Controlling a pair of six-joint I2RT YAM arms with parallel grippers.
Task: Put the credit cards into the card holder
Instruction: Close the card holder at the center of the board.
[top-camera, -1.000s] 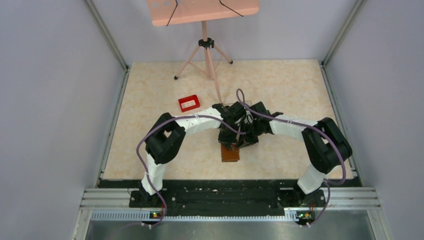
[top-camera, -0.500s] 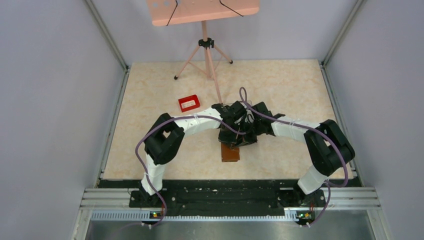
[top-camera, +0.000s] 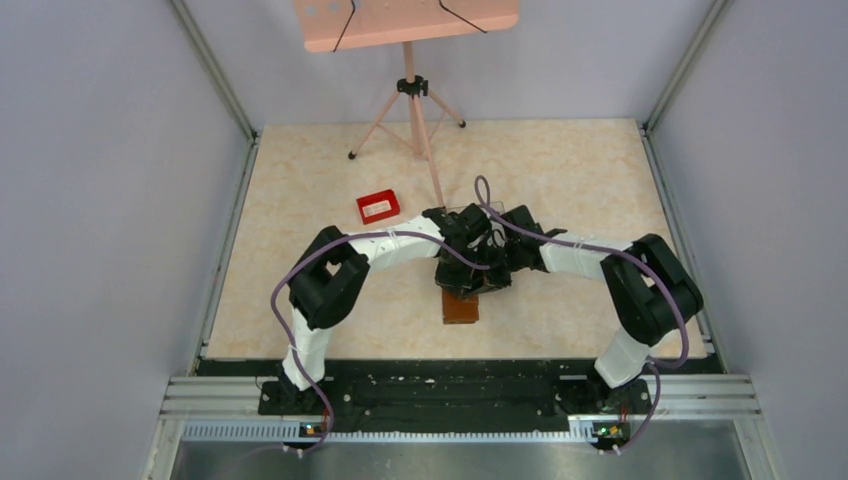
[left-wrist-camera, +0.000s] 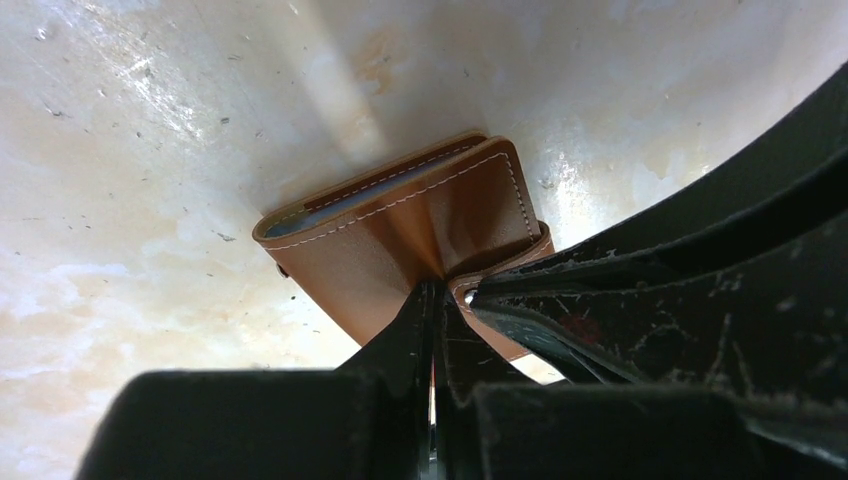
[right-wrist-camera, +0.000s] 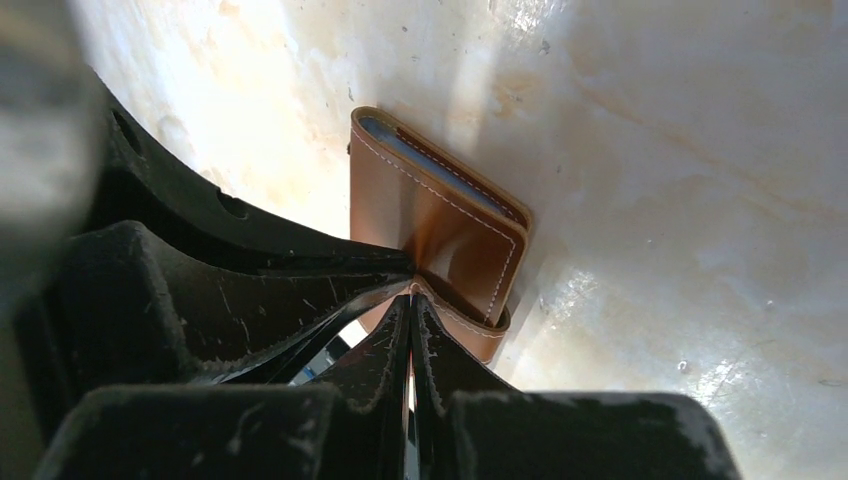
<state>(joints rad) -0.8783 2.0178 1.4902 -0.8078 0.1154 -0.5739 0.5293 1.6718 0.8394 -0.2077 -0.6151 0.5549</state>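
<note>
1. Folded flat on the surface (top-camera: 560, 170): the tan-brown leather card holder (top-camera: 461, 308), near the middle, a little toward the near edge, directly under the two meeting wrists.
2. Between its leaves, along the open side, a thin blue card edge (right-wrist-camera: 400, 140).
3. Clenched tight: the left jaws, fingertips (left-wrist-camera: 412, 325) pressed onto the holder's top leaf, the leather creased around the contact. Impossible to tell whether any fold of leather is nipped between them.
4. Clenched just as tight: the right jaws, fingertips (right-wrist-camera: 392, 340) against the same leaf from the opposite side, just above the holder's lower lip. The two sets of tips almost touching each other.
5. Farther back and to the left, well apart from the holder: a small red tray (top-camera: 378, 207) with something white inside.
6. Underfoot, pale beige marbling all over. Glossy in both wrist views, with scuffs and dark specks.
7. Toward the far edge, a pink tripod (top-camera: 410, 88), one leg slanting down toward the arms. On top of it, a pink board (top-camera: 405, 20), partly cut off by the top of the view.
8. Around it all, plain grey-lilac walls (top-camera: 100, 200) on three sides, with metal rails along the left and right margins.
9. At the near edge, a black base plate (top-camera: 440, 392) carrying both arm bases. Purple cables looped along each arm.
</note>
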